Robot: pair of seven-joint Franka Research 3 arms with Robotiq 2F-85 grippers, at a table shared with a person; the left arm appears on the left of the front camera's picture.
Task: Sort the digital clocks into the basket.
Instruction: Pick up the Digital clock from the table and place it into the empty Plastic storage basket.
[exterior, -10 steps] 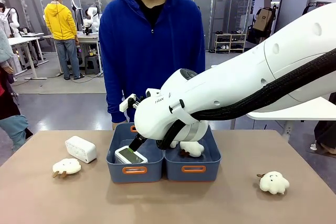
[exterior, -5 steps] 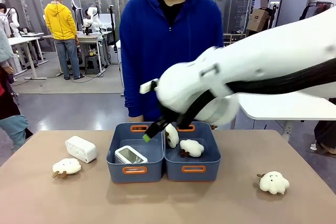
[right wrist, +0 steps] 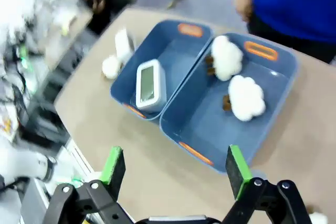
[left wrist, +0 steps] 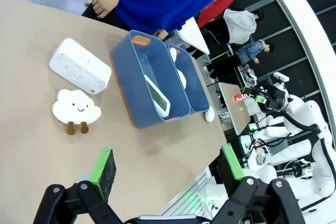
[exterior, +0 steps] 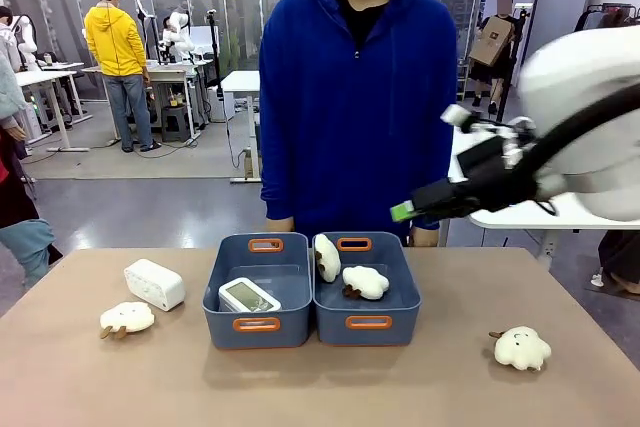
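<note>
The tan table (exterior: 90,387) carries everything, and a person in a blue hoodie (exterior: 360,97) stands at its far edge. The white right arm (exterior: 590,107) hangs high over the table's right side, blurred in the front view. Two blue-grey baskets sit touching side by side at mid-table: the left basket (exterior: 222,332) and the right basket (exterior: 405,312).

The right gripper (right wrist: 175,167) looks down on both baskets, green pads spread wide with nothing between them. The left gripper (left wrist: 167,166) hovers above the table's left part, its jaws equally wide and empty.

One digital clock (exterior: 248,296) lies inside the left basket near its front wall, screen up and perhaps slightly tilted. The second digital clock (exterior: 154,283) lies on the table, left of that basket.

Just in front of the second digital clock sits a cloud plush (exterior: 127,318). Two more, the upright plush (exterior: 327,257) and the lying plush (exterior: 365,282), are in the right basket. The far-right plush (exterior: 521,347) rests on the table, well apart from the baskets.
</note>
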